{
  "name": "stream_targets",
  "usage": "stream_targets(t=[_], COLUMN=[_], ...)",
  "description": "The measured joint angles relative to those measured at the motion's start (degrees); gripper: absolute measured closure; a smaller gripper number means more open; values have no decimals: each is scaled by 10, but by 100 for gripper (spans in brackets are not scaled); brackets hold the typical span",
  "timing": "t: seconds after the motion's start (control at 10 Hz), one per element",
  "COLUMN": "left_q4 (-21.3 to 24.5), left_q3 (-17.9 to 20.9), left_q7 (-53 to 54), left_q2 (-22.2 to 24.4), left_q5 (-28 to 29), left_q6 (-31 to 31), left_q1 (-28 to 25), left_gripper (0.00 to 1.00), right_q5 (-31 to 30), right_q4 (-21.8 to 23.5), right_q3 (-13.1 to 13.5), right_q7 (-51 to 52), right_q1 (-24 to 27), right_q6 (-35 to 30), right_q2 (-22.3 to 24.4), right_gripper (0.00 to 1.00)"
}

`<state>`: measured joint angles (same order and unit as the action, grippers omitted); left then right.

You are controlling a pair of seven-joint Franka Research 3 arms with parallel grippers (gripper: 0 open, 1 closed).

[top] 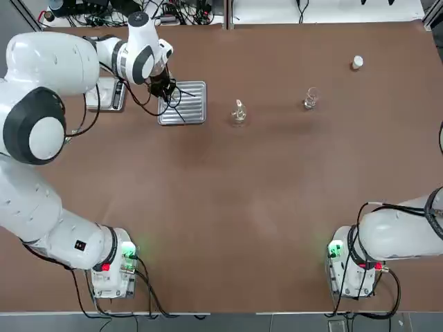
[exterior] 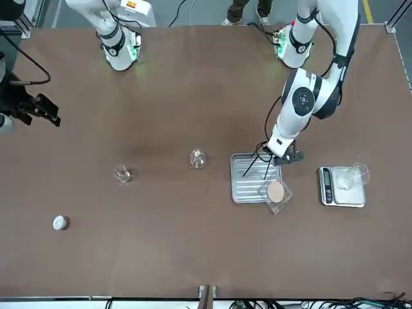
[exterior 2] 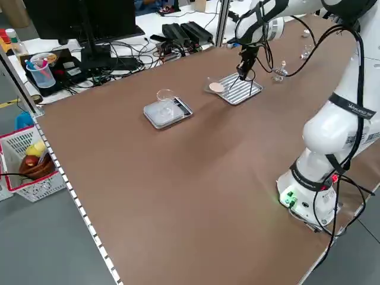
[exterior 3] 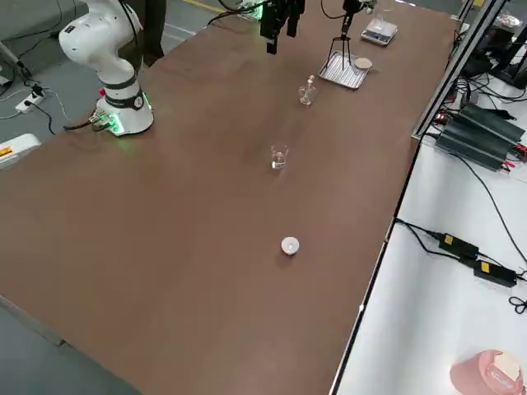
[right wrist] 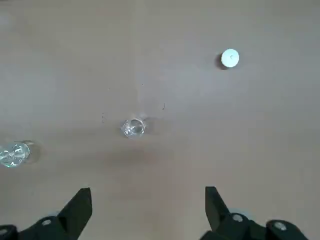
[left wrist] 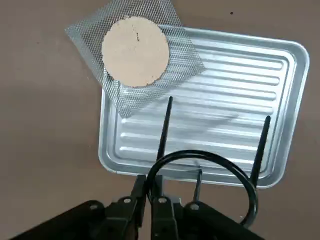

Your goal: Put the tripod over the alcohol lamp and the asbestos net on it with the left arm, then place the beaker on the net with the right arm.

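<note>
Wide bare brown table is lying around the clear glass alcohol lamp. The left gripper is pinching its fingers on the black wire tripod's ring over the ridged silver tray; the right gripper is hanging wide open, empty.

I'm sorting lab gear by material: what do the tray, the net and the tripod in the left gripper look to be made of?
The tray looks like bright sheet metal, probably aluminium or steel: ridged, silvery, reflective. The asbestos net is fine grey wire mesh with a matte tan disc at its centre, seemingly a mineral coating. The tripod, pinched at its ring by the left gripper, looks like thin black wire, painted or blackened.
</note>
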<state>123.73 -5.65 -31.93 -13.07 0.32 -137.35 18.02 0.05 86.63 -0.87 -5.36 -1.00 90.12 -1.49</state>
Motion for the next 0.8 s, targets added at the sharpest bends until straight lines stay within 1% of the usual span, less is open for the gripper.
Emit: stream_targets(t=[0.3, 0.5, 0.8], left_q4=[-3, -6, -14], left_q3=[0, 0, 0], left_q7=[0, 0, -2], left_q2=[0, -4, -19], left_q5=[0, 0, 0], left_q6=[0, 0, 0], left_q1=[0, 1, 1], left_gripper=[86, 79, 79], right_q5=[0, 0, 0], right_q4=[0, 0, 0], right_q3=[1, 1, 0], right_q7=[1, 1, 1], right_q1=[10, 18, 19], right_q6=[6, 6, 6], right_q2=[0, 0, 0], right_gripper=[0, 0, 0])
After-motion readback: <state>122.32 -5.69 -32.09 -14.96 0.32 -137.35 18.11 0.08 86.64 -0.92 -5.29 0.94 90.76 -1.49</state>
